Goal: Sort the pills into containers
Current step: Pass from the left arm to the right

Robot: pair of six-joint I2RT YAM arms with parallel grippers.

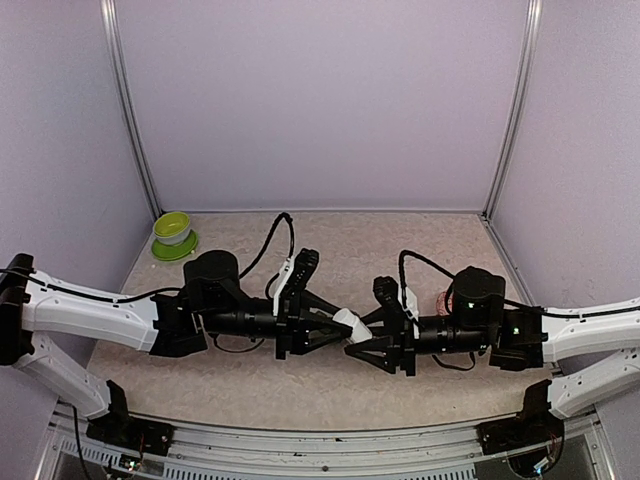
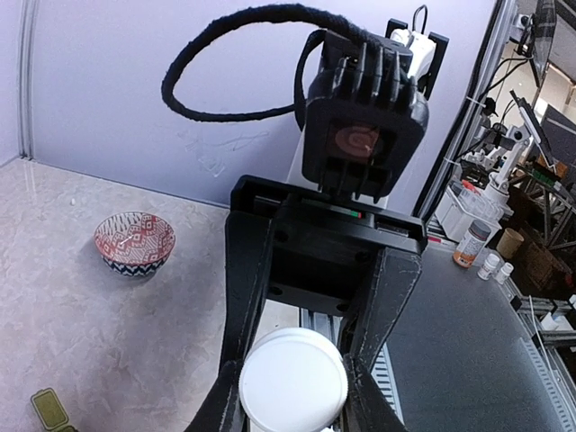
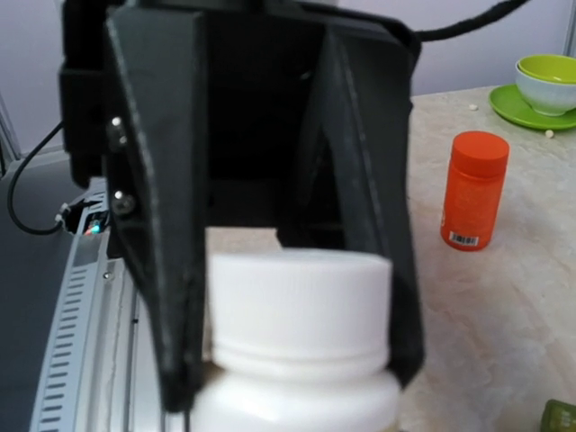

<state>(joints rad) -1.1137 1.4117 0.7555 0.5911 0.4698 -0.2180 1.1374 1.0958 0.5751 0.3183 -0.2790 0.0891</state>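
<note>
Held off the bench (image 1: 250,385) between the two arms: white bottle (image 1: 352,325). Plain white plastic, ribbed screw cap on, cap slightly narrower than body, no label seen. The left gripper (image 1: 339,326) is clenched on the white bottle from its own side. The right gripper (image 1: 368,337) meets the bottle from the opposite side. In the left wrist view its black fingers (image 2: 236,360) sit either side of the bottle's round white end, at or against the rim. Whether that is a real grip, cannot tell.

The containers (image 2: 49,407) are small dark olive-green square boxes with rounded corners, flat on the bench. They lie low and just beyond the white bottle, on the back-wall side. Only one box and a sliver of the next show, cut by the frame edge. The arms hide them in the top view. Contents: cannot tell.

Tiny pale specks (image 3: 549,134) lie on the bench well apart from the white bottle, too small to say if pills. They sit beside the saucer (image 1: 175,250) of the lime-green bowl (image 1: 172,227), which is far from the white bottle toward the back-left corner. The orange bottle (image 3: 474,189) is upright with an orange cap, between the white bottle and that bowl. The red-and-white patterned bowl (image 2: 135,243) stands behind the white bottle on the right arm's side.
</note>
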